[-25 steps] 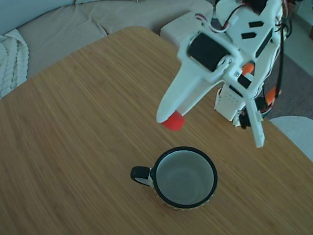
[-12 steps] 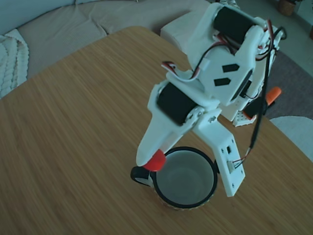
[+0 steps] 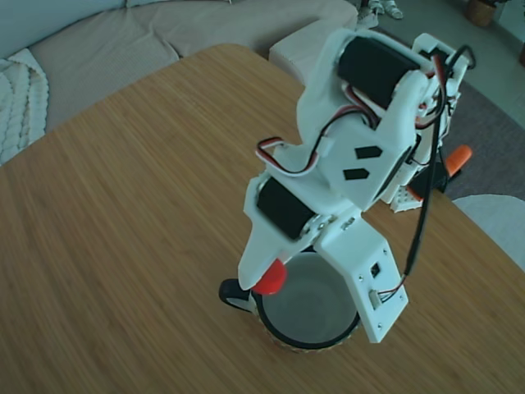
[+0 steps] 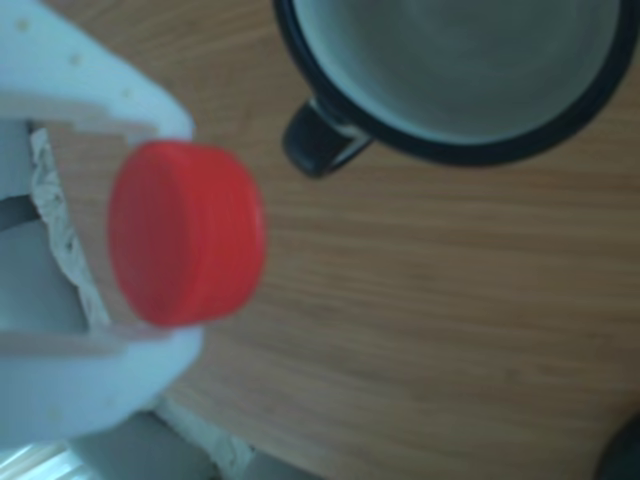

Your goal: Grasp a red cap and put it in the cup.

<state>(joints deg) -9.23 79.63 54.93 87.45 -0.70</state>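
A white two-finger gripper (image 3: 267,277) on a white robot arm (image 3: 361,139) with black motors reaches down over a round wooden table (image 3: 123,205). Its fingers pinch a small bright red bottle cap (image 3: 269,277) between their tips. In the fixed view the cap hangs above the left edge of a wide mug (image 3: 316,341), close to the mug's black rim and just above its black handle (image 3: 232,293).

The close other view shows the same red cap (image 4: 185,233) clamped edge to edge between two white fingers (image 4: 95,90) at the left of the frame. The mug (image 4: 470,145) sits at the top right, grey-white inside with a black rim, its handle (image 4: 315,145) pointing toward the cap. The cap is still outside the mug's mouth in this view, over bare wood (image 4: 440,320).

A beige sofa (image 3: 107,41) stands behind the table, and an orange clamp handle (image 3: 458,156) shows beside the arm's base.
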